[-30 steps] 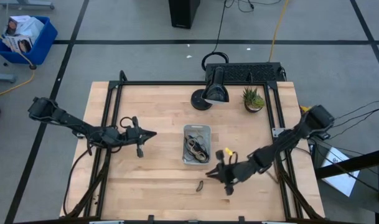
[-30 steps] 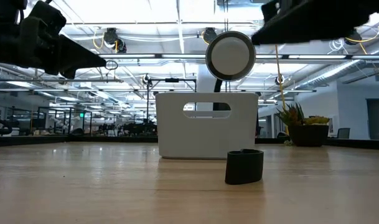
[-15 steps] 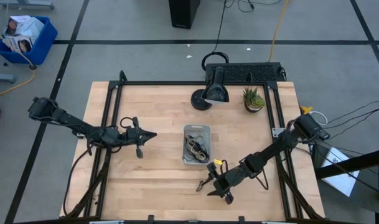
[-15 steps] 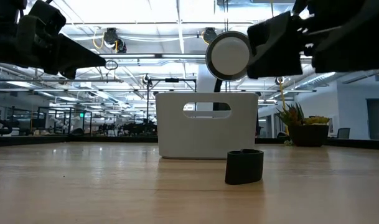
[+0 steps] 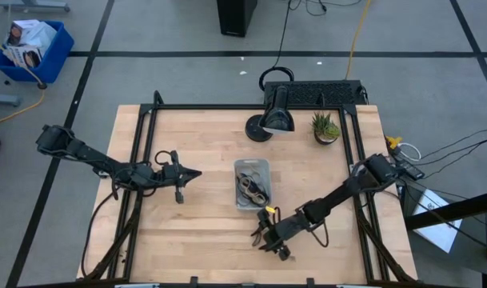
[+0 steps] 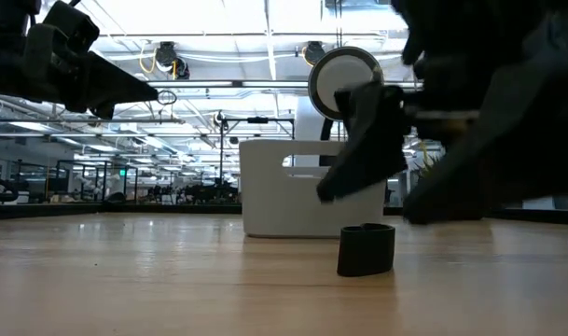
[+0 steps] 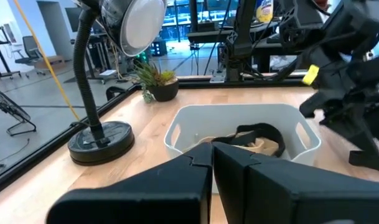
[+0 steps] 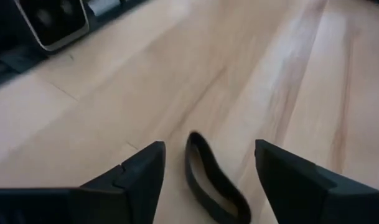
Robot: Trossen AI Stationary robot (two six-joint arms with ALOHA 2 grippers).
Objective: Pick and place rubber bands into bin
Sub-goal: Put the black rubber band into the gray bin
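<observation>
— How many bins on the tabletop (image 5: 195, 160)?
— One light grey bin (image 5: 252, 184), about centre.
— And rubber bands?
— One dark band (image 8: 213, 180) lies loose on the wood, at six o'clock from the bin. Inside the bin there's a tangle of bands (image 7: 251, 139), dark and tan; I can't count them.
— Arms?
— Two, one at nine o'clock, one at four.
— Anything else?
— One lamp (image 5: 275, 116) and one potted plant (image 5: 325, 127), both around twelve to one o'clock.
</observation>
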